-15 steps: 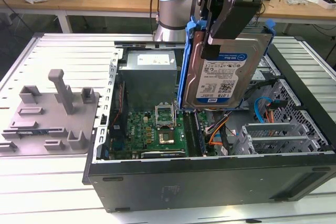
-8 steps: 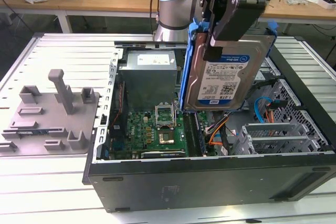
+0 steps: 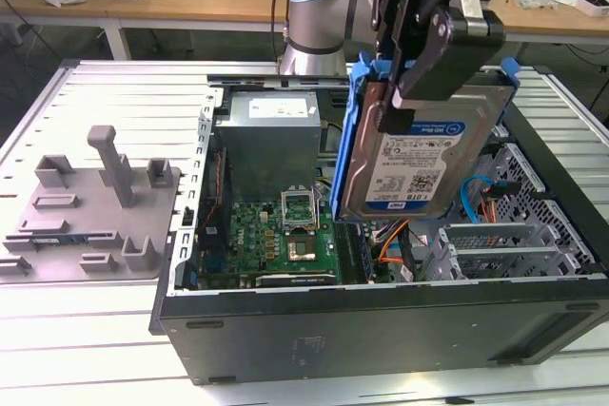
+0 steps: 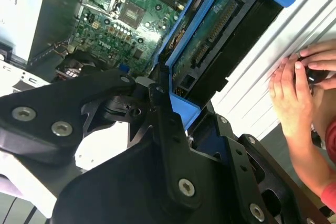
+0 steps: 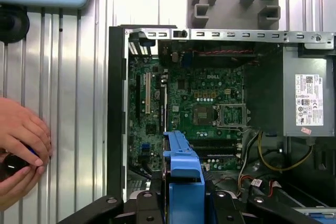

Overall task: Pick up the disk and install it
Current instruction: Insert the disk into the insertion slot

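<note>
- The gripper (image 3: 398, 106) is clamped on the disk (image 3: 419, 154), its 2 black fingers pinching the upper end, 1 of them on the label face.
- The disk hangs nearly upright above the open computer case (image 3: 381, 320), toward the exterior view's right of the circuit board (image 3: 271, 235).
- It is probably rigid, fairly heavy and sensitive to shock. The smooth metal could slip, so a hold across the flat faces or on the blue frame (image 3: 348, 140) suits it best.
- A person's hands (image 4: 291, 90) rest beside the case.

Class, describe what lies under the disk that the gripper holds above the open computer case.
Below the disk, clamped in the gripper, lie the green motherboard and orange cables. The disk's blue carrier covers the spot directly beneath it.
</note>
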You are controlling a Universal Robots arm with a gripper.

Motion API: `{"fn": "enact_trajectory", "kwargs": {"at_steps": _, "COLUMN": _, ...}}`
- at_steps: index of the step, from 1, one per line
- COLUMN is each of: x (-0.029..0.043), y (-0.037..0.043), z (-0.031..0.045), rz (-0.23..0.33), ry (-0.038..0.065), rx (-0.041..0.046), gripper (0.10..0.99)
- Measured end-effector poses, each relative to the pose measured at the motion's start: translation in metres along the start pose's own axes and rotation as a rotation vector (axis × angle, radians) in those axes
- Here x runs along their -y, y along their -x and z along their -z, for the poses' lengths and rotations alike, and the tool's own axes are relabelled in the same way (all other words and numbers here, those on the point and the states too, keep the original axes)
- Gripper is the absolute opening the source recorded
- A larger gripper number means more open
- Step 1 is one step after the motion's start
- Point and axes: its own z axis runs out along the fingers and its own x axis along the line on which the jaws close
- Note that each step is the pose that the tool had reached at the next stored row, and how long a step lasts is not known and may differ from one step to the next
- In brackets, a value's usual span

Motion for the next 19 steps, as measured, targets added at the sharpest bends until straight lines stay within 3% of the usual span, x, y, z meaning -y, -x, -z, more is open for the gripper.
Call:
{"fn": "enact_trajectory", "kwargs": {"at_steps": 12, "x": 0.041, "y": -0.0032, "z": -0.0033, "rz": 0.0, "ry": 0.0, "rx": -0.0002, "gripper": 0.369}}
{"fn": "enact_trajectory", "kwargs": {"at_steps": 14, "x": 0.0525, "y": -0.0038, "z": -0.004, "rz": 0.0, "ry": 0.0, "rx": -0.0004, "gripper": 0.369}}
{"fn": "enact_trajectory", "kwargs": {"at_steps": 19, "x": 0.07, "y": -0.0043, "z": -0.005, "rz": 0.0, "ry": 0.0, "rx": -0.0006, "gripper": 0.369}}
